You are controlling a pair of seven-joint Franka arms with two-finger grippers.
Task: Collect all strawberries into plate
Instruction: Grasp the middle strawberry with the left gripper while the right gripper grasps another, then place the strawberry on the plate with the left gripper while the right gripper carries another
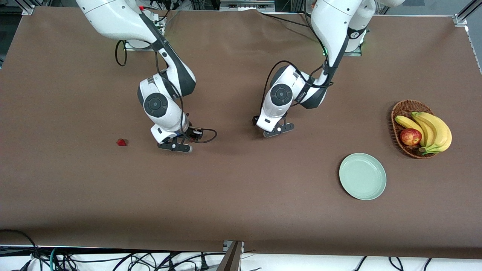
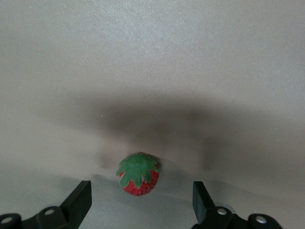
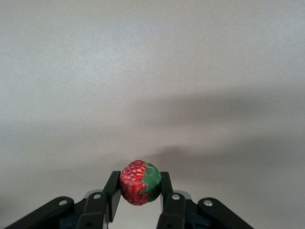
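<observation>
My right gripper (image 1: pixel 175 146) is shut on a strawberry (image 3: pixel 139 182), red with a green cap, held just above the brown table. My left gripper (image 1: pixel 278 129) is open and low over the middle of the table; in the left wrist view a second strawberry (image 2: pixel 138 173) lies on the table between its spread fingers (image 2: pixel 82 196), touching neither. Both of these berries are hidden under the hands in the front view. A third strawberry (image 1: pixel 121 142) lies on the table beside the right gripper, toward the right arm's end. The pale mint-green plate (image 1: pixel 362 176) holds nothing and lies toward the left arm's end.
A brown wicker basket (image 1: pixel 403 109) with bananas (image 1: pixel 433 130) and a red-yellow apple (image 1: pixel 410 136) stands beside the plate, farther from the front camera. The table's front edge runs along the bottom of the front view.
</observation>
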